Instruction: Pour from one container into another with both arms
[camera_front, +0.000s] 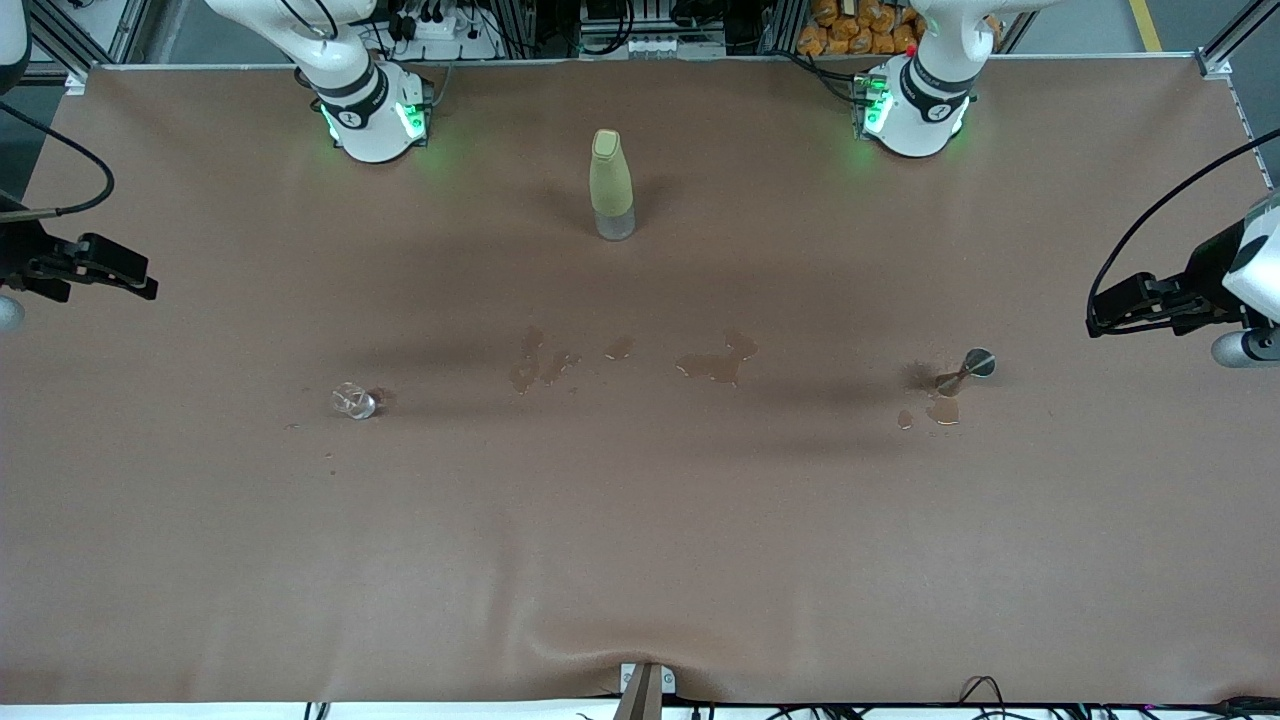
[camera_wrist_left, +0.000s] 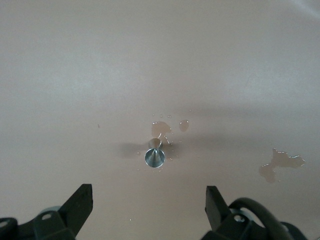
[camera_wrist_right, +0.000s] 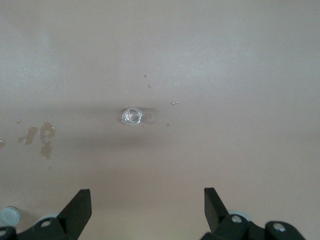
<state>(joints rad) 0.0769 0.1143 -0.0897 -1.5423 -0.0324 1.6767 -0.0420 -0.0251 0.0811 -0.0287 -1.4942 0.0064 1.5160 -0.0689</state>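
1. A wrinkled brown table cover (camera_front: 640, 560) spreads under me.
2. Aluminium frame rails (camera_front: 90, 30) edge the table by the bases.
3. Orange packets (camera_front: 850, 25) are heaped there, beside cables (camera_front: 430, 20).

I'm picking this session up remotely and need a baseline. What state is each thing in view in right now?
Bottle: upright, cap on, untouched.
Clear glass: upright, toward the right arm's end.
Metal funnel: upright, beside a puddle.
Puddles: spilled liquid mid-table.
Table: wet in patches.
Left tool: open, empty, above the metal funnel.
Right tool: open, empty, above the clear glass.
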